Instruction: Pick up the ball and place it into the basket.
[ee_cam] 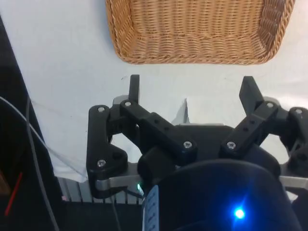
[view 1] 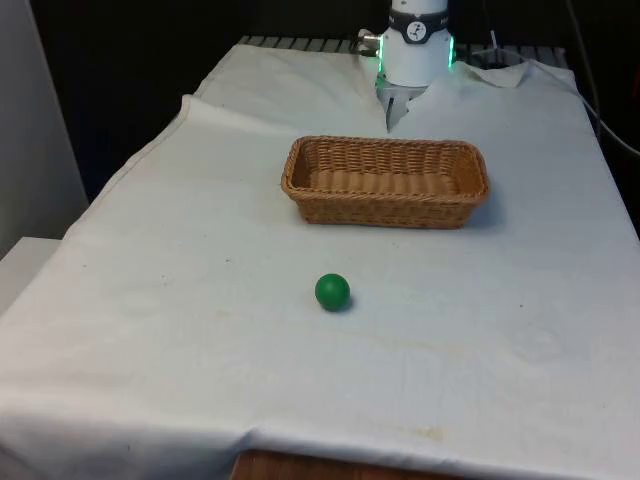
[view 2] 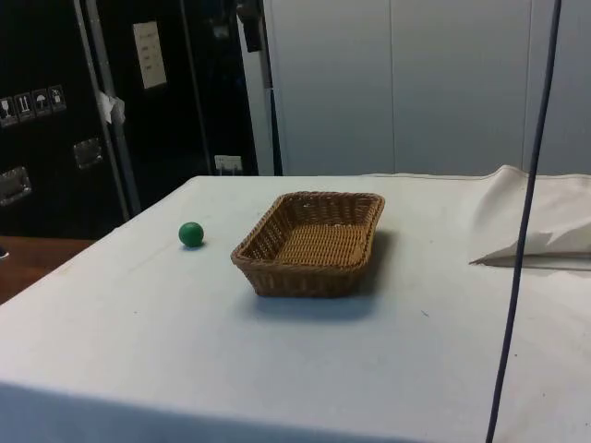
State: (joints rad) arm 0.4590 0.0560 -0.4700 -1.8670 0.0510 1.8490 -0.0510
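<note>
A small green ball (view 1: 332, 291) rests on the white cloth, nearer the table's front edge than the basket; the side view has the ball (view 2: 191, 233) left of the basket. The oblong wicker basket (view 1: 385, 181) stands in the middle of the table with nothing in it, also seen as the basket (view 2: 314, 242) and the basket (ee_cam: 197, 31). My black gripper (ee_cam: 191, 87) hangs high over the cloth behind the basket, above the robot's base, open with nothing between its fingertips (ee_cam: 134, 85). It is far from the ball.
The robot's white base (view 1: 415, 45) stands at the far end of the table. The cloth is rucked into a fold (view 2: 536, 226) near that end. A dark cable (view 2: 522, 240) hangs down in the side view. Bare cloth surrounds the ball.
</note>
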